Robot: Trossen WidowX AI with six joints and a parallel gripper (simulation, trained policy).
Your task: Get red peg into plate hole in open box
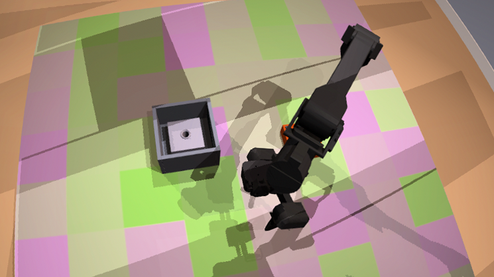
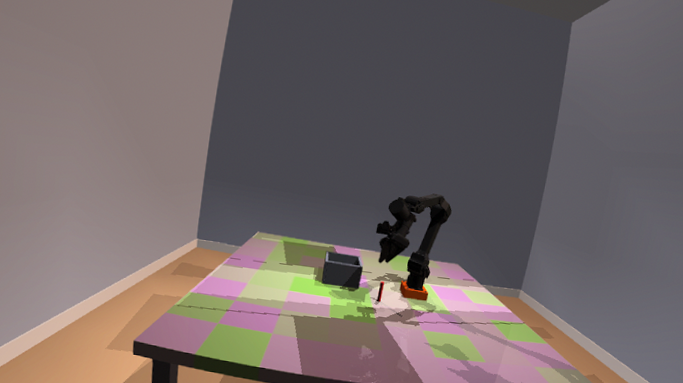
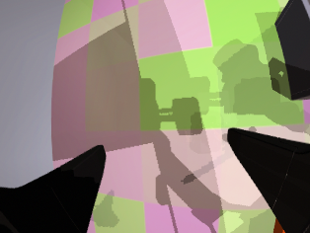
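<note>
The red peg [image 2: 380, 291] stands upright on the table in the exterior view, between the box and the arm's base. In the top view it is hidden under the gripper; in the wrist view I cannot make it out, only a thin shadow. The open dark grey box [image 1: 191, 161] [image 2: 341, 273] [image 3: 297, 51] stands left of the arm. Its pale plate [image 1: 177, 144] shows at the bottom in the top view, with a round hole [image 1: 185, 133] with nothing in it. My gripper [image 1: 255, 207] [image 2: 383, 259] [image 3: 167, 143] is open and empty, above the table and higher than the peg.
The patchwork table [image 1: 41, 208] [image 2: 253, 343] [image 3: 173, 30] carries the box, the peg and the arm. The arm's orange base [image 1: 286, 134] [image 2: 414, 293] is right of the peg, partly under the arm in the top view. Arm shadows cross the table.
</note>
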